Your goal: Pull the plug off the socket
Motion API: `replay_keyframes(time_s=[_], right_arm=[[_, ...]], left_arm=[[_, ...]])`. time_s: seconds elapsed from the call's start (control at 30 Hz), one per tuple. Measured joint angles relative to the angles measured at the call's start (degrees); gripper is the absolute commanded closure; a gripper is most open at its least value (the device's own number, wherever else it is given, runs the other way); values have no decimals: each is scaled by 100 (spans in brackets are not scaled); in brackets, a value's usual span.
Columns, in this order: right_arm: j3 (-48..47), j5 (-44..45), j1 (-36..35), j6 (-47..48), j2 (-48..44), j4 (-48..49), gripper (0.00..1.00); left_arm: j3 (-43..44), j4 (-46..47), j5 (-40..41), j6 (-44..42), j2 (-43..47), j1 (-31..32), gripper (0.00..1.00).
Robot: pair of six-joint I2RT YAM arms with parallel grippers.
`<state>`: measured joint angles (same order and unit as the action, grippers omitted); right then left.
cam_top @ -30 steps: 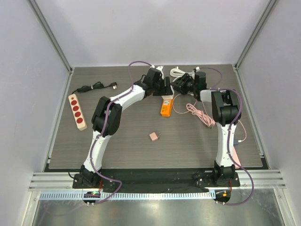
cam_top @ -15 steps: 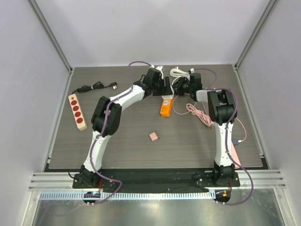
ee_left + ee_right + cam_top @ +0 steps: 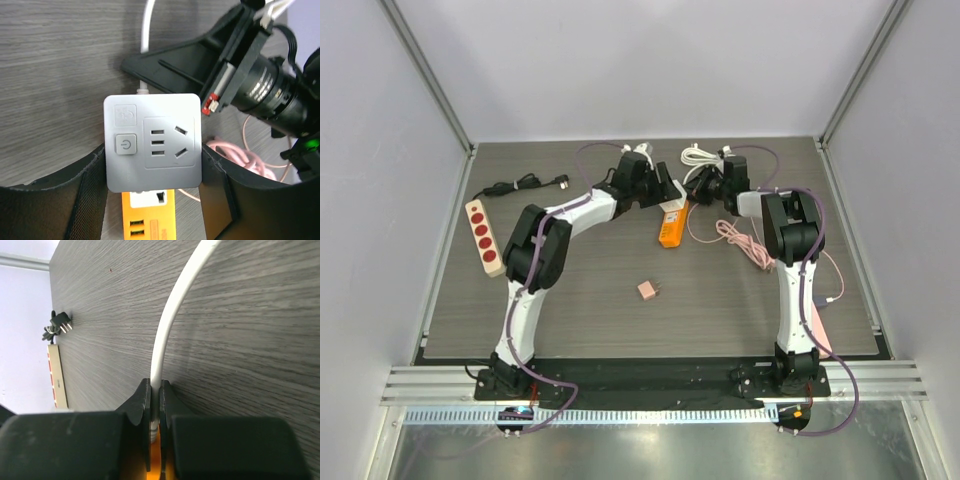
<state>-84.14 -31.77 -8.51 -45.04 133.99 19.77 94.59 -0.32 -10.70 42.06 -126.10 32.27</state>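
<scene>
A grey-white square socket block [image 3: 152, 142] with a power button sits clamped between the pads of my left gripper [image 3: 152, 170], which is shut on its two sides. A white cable [image 3: 146, 45] leaves the block's far edge. My right gripper [image 3: 155, 390] is shut on that white cable [image 3: 172, 315], right at its ribbed collar. I cannot make out a plug itself. In the top view both grippers meet at the back middle of the table, the left gripper [image 3: 663, 190] beside the right gripper [image 3: 700, 185]. An orange power strip [image 3: 670, 228] lies just under them.
A beige strip with red sockets [image 3: 485, 237] and a black cord with its plug [image 3: 525, 183] lie at the left. A coiled pink cable [image 3: 745, 243] lies by the right arm, with a white cable coil [image 3: 698, 153] behind. A small pink cube [image 3: 648, 290] sits mid-table.
My right gripper has closed onto the white cable. The left arm has shifted slightly left with the socket block still in its grip.
</scene>
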Motion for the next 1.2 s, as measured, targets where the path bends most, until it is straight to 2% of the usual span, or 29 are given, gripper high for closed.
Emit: replay_keyframes(time_s=[0.27,0.53,0.63,0.67,0.77,0.87,1.03,1.1,1.2], right_arm=[[9,-57,-9,181,-28,-66,99],[201,-111,-11,238,-127,48,99],[234,-164,-11,302,-179,44,73],[234,-153,-11,345,-201,13,57],[269,-162,96,407,-396,4,41],[568,-122,358,448,-831,-11,35],[1425,-160,841,435,-1829,201,32],[1823,-229,929,393,-2177,448,25],[2391,-448,813,260,-2385,1025,22]], left_arm=[[-800,876,-133,278,273,-127,100],[-632,442,-24,-275,321,-22,100],[-632,343,55,-374,376,31,100],[-632,319,61,-378,396,31,100],[-632,190,170,-367,496,11,100],[-632,170,284,-343,577,-37,100],[-636,179,446,-205,605,-70,100],[-667,232,516,-111,605,-70,100],[-750,413,601,105,605,-66,100]])
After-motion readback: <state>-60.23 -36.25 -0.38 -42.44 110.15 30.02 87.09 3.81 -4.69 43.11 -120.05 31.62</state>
